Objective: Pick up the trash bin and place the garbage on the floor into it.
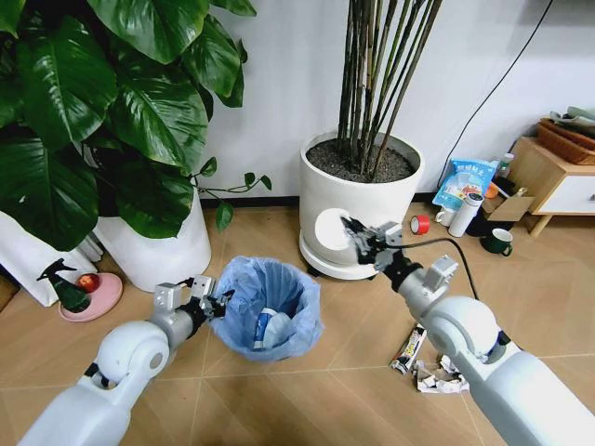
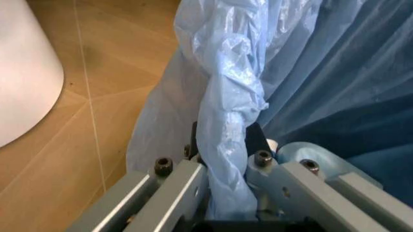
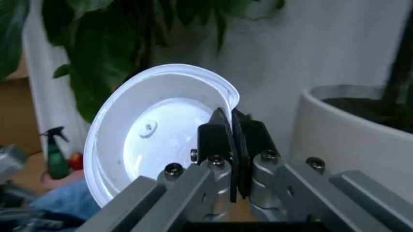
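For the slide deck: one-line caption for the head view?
Left tool shut on the bin rim; right tool holds a white disc raised before the plant pot.

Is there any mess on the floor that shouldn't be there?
Yes. A small printed carton and crumpled paper lie on the wooden floor beside the right arm, outside the bin. The right claw holds a white lid.

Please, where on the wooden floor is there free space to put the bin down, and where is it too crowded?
Bare floor lies between the two white pots, behind the trash bin that the left gripper clamps by its rim. Crowded: below the right gripper with its white disc, litter; and by the cabinet, clutter.
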`<state>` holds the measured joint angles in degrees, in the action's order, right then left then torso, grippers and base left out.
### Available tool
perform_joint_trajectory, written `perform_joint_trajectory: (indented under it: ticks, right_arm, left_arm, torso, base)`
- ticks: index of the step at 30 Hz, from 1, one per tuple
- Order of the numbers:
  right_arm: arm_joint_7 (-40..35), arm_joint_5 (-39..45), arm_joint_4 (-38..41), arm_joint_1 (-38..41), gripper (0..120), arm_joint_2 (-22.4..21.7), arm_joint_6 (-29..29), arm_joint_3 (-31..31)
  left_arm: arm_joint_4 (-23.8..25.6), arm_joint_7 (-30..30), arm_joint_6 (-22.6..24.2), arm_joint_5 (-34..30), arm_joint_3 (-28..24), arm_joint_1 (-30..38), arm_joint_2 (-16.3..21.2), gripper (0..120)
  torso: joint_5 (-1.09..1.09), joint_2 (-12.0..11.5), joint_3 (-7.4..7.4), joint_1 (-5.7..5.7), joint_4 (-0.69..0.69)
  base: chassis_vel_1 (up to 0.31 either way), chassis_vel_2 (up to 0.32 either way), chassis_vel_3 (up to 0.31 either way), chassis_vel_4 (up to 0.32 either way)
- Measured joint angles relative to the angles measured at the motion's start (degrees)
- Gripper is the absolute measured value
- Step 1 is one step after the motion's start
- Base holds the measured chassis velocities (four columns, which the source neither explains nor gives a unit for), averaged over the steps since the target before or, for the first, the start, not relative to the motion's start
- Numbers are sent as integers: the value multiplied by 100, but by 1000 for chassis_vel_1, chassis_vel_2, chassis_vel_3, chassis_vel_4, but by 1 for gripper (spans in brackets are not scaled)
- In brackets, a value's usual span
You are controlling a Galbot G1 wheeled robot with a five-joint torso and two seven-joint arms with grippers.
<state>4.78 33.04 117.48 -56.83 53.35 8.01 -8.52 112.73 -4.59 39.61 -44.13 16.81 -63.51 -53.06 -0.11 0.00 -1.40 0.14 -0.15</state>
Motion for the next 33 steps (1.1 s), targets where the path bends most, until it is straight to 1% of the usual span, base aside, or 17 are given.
perform_joint_trajectory:
  ticks: [2,3,7,8,11,13,15,17,18,22,23,24,27,28,29,32,33]
  right_arm:
    - [36,-82,-138,301,0,20,-9,412]
    - [36,-82,-138,301,0,20,-9,412]
    - [168,-332,-435,781,0,76,-36,1103]
    - [168,-332,-435,781,0,76,-36,1103]
    - [179,-452,-555,1000,0,124,-36,1415]
    - [179,-473,-578,1034,3,132,-36,1470]
    - [179,-534,-660,1124,14,150,-34,1608]
    - [179,-560,-707,1172,21,157,-34,1683]
    - [179,-560,-707,1172,21,157,-34,1683]
    - [173,-558,-777,1232,40,174,-32,1828]
    - [172,-557,-802,1233,43,177,-32,1848]
    - [172,-557,-802,1233,43,177,-32,1848]
    - [170,-556,-906,1241,58,206,-32,1899]
    - [170,-551,-950,1255,62,217,-33,1927]
    - [170,-551,-950,1255,62,217,-33,1927]
    - [132,-409,-1006,1311,74,245,14,2003]
    - [27,-216,-1002,1341,81,258,104,2049]
  left_arm:
    - [-126,-49,10,-27,-140,199,-22,0]
    - [-126,-49,10,-27,-140,199,-22,0]
    - [-216,-140,50,-96,-249,394,-51,0]
    - [-216,-140,50,-96,-249,394,-51,0]
    - [-233,-157,68,-108,-238,407,-51,0]
    - [-235,-157,72,-109,-226,407,-51,0]
    - [-238,-158,77,-109,-174,395,-50,0]
    - [-238,-156,79,-109,-137,380,-52,0]
    - [-238,-156,79,-109,-137,380,-52,0]
    - [-237,-148,84,-109,-71,357,-92,0]
    - [-234,-146,84,-109,-65,353,-97,0]
    - [-234,-146,84,-109,-65,353,-97,0]
    - [-214,-137,85,-107,-49,339,-97,0]
    - [-204,-135,85,-107,-44,332,-93,0]
    - [-204,-135,85,-107,-44,332,-93,0]
    - [-173,-126,85,-106,-25,308,-79,0]
    - [-158,-118,85,-104,-14,290,-73,0]
  torso:
    - [0,0,0,0,0]
    - [0,0,0,0,0]
    - [-1,0,0,1,0]
    - [-1,0,0,1,0]
    - [-2,0,0,1,0]
    - [-2,0,0,1,1]
    - [0,0,0,1,1]
    - [-2,0,0,1,0]
    - [-2,0,0,1,0]
    - [-1,0,0,0,0]
    - [-1,0,0,0,-1]
    - [-1,0,0,0,-1]
    - [-1,0,0,0,0]
    - [-1,0,0,0,-1]
    - [-1,0,0,0,-1]
    - [0,0,0,0,0]
    - [-1,0,0,0,0]
  base:
    - [0,0,0,0]
    - [0,0,0,0]
    - [0,0,0,0]
    - [0,0,0,0]
    - [0,0,0,0]
    - [0,0,0,0]
    - [0,0,0,0]
    - [0,0,0,0]
    - [0,0,0,0]
    - [0,0,0,0]
    - [0,0,0,0]
    - [0,0,0,0]
    - [0,0,0,0]
    - [0,0,0,0]
    - [0,0,0,0]
    - [0,0,0,0]
    - [0,0,0,0]
